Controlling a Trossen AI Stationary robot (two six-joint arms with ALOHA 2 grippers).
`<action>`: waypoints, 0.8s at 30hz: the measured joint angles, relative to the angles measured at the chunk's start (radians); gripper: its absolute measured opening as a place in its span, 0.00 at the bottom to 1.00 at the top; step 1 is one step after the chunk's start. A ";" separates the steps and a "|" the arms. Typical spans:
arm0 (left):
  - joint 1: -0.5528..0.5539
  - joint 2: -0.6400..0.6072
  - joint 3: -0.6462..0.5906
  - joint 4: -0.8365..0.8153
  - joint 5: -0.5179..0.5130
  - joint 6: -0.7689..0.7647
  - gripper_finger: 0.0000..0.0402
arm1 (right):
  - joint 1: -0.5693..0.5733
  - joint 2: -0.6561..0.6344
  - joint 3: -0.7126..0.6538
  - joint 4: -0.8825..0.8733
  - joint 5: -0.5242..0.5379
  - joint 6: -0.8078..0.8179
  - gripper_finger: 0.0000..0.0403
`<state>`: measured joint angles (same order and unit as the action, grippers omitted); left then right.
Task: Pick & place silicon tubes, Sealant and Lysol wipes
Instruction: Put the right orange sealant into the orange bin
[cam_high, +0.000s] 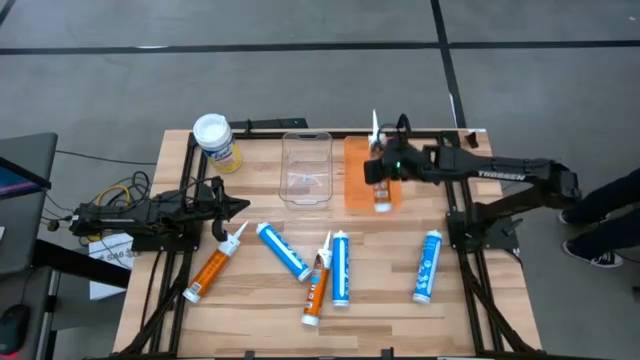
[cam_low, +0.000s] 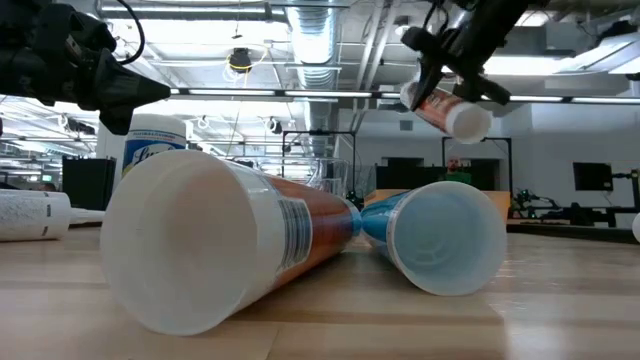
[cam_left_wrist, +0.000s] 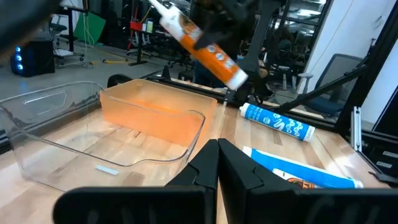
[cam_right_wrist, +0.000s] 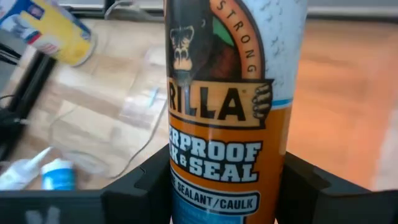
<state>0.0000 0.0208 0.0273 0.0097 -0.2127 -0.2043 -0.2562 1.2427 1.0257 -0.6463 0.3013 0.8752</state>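
Observation:
My right gripper (cam_high: 383, 165) is shut on an orange Gorilla sealant tube (cam_high: 379, 170), held in the air over the orange bin (cam_high: 356, 188). The tube also shows in the left wrist view (cam_left_wrist: 205, 43) and the low view (cam_low: 447, 108). The Lysol wipes canister (cam_high: 216, 141), with its white lid and yellow label, stands upright at the far left. Two orange tubes (cam_high: 214, 266) (cam_high: 317, 287) and three blue tubes (cam_high: 283, 250) (cam_high: 340, 268) (cam_high: 428, 265) lie on the table. My left gripper (cam_high: 236, 206) is shut and empty, low at the table's left. My right gripper pinches the sealant tube's body about midway along it (cam_right_wrist: 217, 143), one finger (cam_right_wrist: 146, 180) on each side. The fingers reach in from the table's right and lie across the tube. The tube is lifted clear and tilted, nozzle (cam_high: 375, 124) up and far, base (cam_low: 468, 122) lower and nearer.
A clear plastic bin (cam_high: 306, 168) stands left of the orange bin, with a small label inside it. Black frame rails (cam_high: 270, 127) run along the table's far edge and sides. Cables (cam_high: 118, 190) lie off the left edge.

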 joint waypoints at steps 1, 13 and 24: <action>0.000 0.000 0.000 0.000 0.000 0.000 0.00 | -0.025 0.012 0.002 0.021 -0.017 -0.028 0.47; 0.000 0.000 0.000 0.000 0.006 -0.038 0.00 | -0.168 0.188 0.000 0.055 -0.114 -0.142 0.47; 0.000 0.000 -0.001 0.000 0.028 -0.058 0.00 | -0.184 0.272 0.000 -0.004 -0.025 -0.059 0.47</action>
<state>-0.0002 0.0204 0.0261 0.0097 -0.1844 -0.2623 -0.4402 1.5146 1.0256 -0.6501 0.2763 0.8165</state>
